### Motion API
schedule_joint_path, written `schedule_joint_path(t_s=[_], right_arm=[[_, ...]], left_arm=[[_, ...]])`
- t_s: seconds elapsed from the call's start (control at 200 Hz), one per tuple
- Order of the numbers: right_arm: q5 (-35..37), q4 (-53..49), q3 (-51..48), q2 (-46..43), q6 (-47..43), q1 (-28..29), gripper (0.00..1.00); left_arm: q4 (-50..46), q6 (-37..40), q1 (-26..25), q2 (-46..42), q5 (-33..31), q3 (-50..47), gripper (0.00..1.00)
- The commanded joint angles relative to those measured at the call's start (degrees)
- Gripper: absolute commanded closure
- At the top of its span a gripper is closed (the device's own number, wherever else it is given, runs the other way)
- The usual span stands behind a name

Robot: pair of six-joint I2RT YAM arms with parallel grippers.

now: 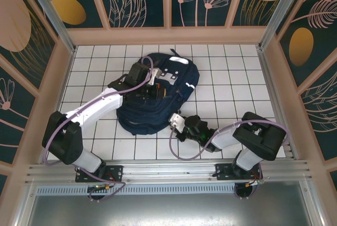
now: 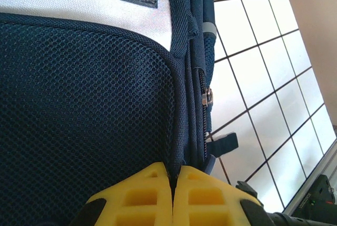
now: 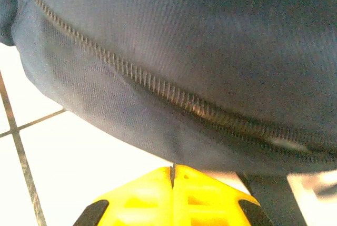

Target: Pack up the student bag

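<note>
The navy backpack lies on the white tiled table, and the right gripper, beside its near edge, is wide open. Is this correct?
Not quite. The right gripper is shut, not wide open: in the right wrist view its yellow fingers meet. The backpack does lie on the white tiled table, with that gripper beside its near edge.

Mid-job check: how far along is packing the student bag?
Not done yet: the student bag lies flat, but the zipper beside the right pincer is open. In hand: both pincers are shut against it, the left pincer at the seam of the mesh pocket. Left: the open zipper, and the slider near that seam; whether its track is fully closed I can't tell.
</note>
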Motion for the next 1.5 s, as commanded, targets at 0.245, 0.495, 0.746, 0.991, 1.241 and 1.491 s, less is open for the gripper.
schedule_joint_path(t_s=[0.245, 0.495, 0.746, 0.991, 1.241, 1.491], right_arm=[[6.61, 4.97, -5.42, -7.39, 5.77, -5.1, 0.73], [-0.31, 10.64, -3.22, -3.74, 1.24, -8.13, 0.62], [-7.52, 12.14, -0.98, 0.36, -3.23, -12.77, 0.62], [-10.33, 13.03, 0.17, 3.21, -5.38, -12.83, 0.62], [-9.74, 13.18, 2.68, 7.15, -5.8, -11.43, 0.62], [-7.72, 12.88, 4.59, 10.07, -4.14, -10.2, 0.74]], left_arm=[[3.83, 0.17, 0.03, -4.52, 0.29, -0.47, 1.0], [3.86, 0.71, 0.08, -6.61, 2.74, -1.97, 1.0], [3.74, 1.17, 0.03, -8.67, 3.79, -3.83, 1.0], [4.62, 0.94, 0.03, -10.45, 6.15, -6.46, 1.0], [5.26, 0.77, 0.04, -10.55, 6.68, -7.26, 1.0], [5.76, 0.06, 0.06, -10.51, 7.11, -6.99, 1.0]])
